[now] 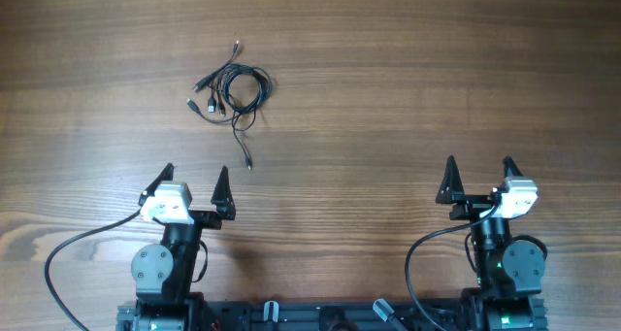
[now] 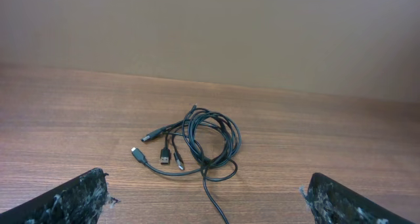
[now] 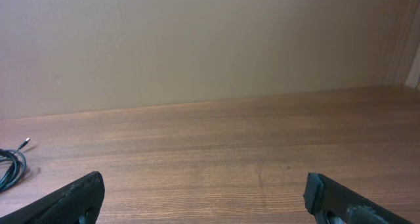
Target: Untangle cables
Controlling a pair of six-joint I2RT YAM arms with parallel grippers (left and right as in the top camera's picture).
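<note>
Bundled cables (image 1: 233,88), ahead of left jaws, well apart from right jaws, both pairs wide open, empty

This is looking like a robotics lab or test bench rather than a home or a shop. Two small robot arms, the left arm (image 1: 163,258) and the right arm (image 1: 500,258), are sitting side by side on a black rail (image 1: 320,316) along the near edge of a wide wood-grain table (image 1: 408,69), with thick black wires (image 1: 48,268) looping out from their bases. A plain beige wall (image 2: 210,27) is running behind the tabletop, bare and flat in both wrist views. A small bundle of cables (image 2: 194,140) is lying on the wood ahead of the left arm.
</note>
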